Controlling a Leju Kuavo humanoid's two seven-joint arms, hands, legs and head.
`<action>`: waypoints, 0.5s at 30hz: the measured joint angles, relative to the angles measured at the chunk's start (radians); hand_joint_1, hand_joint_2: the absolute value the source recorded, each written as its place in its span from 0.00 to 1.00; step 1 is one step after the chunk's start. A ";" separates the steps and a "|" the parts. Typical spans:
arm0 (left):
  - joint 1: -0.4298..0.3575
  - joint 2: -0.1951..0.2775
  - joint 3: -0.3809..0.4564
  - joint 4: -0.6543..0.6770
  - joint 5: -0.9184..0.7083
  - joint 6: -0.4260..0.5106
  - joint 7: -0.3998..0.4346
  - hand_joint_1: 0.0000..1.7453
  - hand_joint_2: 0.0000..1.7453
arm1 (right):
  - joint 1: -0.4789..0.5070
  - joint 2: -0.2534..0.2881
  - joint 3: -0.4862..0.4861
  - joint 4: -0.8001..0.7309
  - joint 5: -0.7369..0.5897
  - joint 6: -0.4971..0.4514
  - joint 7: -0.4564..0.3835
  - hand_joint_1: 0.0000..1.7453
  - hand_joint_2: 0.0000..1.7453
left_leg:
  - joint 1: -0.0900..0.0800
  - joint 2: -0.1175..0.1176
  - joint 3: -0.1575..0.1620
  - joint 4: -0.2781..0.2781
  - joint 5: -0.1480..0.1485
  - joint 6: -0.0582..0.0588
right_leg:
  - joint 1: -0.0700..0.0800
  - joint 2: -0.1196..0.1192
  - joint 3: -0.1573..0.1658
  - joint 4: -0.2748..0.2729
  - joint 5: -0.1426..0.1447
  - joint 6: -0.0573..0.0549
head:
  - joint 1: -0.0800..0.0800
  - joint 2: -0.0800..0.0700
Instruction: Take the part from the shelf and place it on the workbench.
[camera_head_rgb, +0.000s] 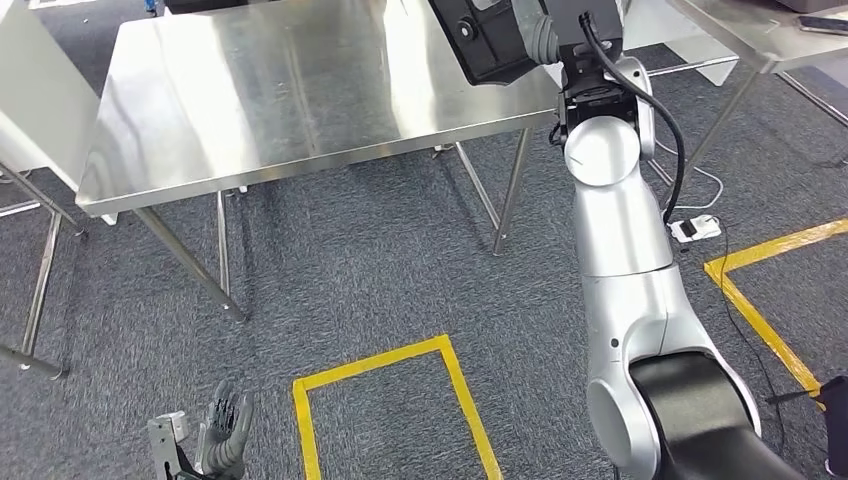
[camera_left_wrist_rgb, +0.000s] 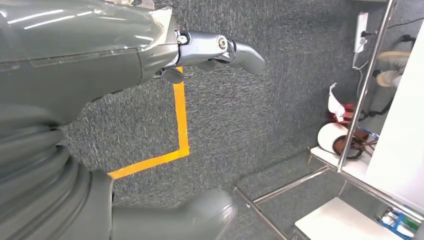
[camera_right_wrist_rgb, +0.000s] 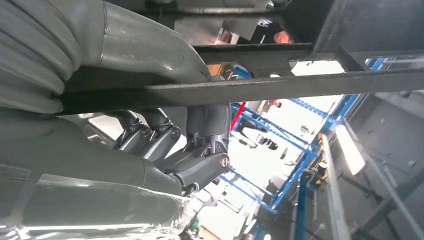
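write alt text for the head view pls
The robot's right hand holds a black part above the near right area of a bare steel workbench. Its left hand hangs low over grey carpet beside a yellow tape outline.

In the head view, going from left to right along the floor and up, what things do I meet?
Left hand hanging low → yellow tape rectangle on the carpet → steel workbench → right arm raised, its right hand holding the black part → white power strip.
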 joint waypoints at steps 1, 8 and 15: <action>0.000 0.000 0.000 -0.001 -0.007 0.002 0.003 0.00 1.00 | -0.001 -0.004 -0.002 0.006 0.006 -0.001 0.002 1.00 1.00 | -0.002 -0.012 -0.001 -0.002 0.001 0.003 | 0.003 -0.012 0.002 -0.001 -0.002 0.003 | 0.001 0.000; 0.001 -0.004 -0.002 -0.008 -0.047 0.019 0.029 0.00 1.00 | -0.003 -0.058 -0.034 0.051 0.018 -0.009 -0.005 1.00 1.00 | 0.013 -0.107 0.009 -0.021 0.019 0.030 | -0.010 0.096 -0.120 0.261 -0.109 0.017 | 0.013 0.000; 0.005 -0.006 -0.006 -0.008 -0.058 0.019 0.030 0.00 1.00 | -0.001 -0.091 -0.045 0.073 0.015 -0.009 -0.033 1.00 1.00 | 0.013 -0.188 0.000 -0.006 0.014 0.011 | -0.026 0.145 -0.015 0.009 0.009 0.048 | 0.016 0.000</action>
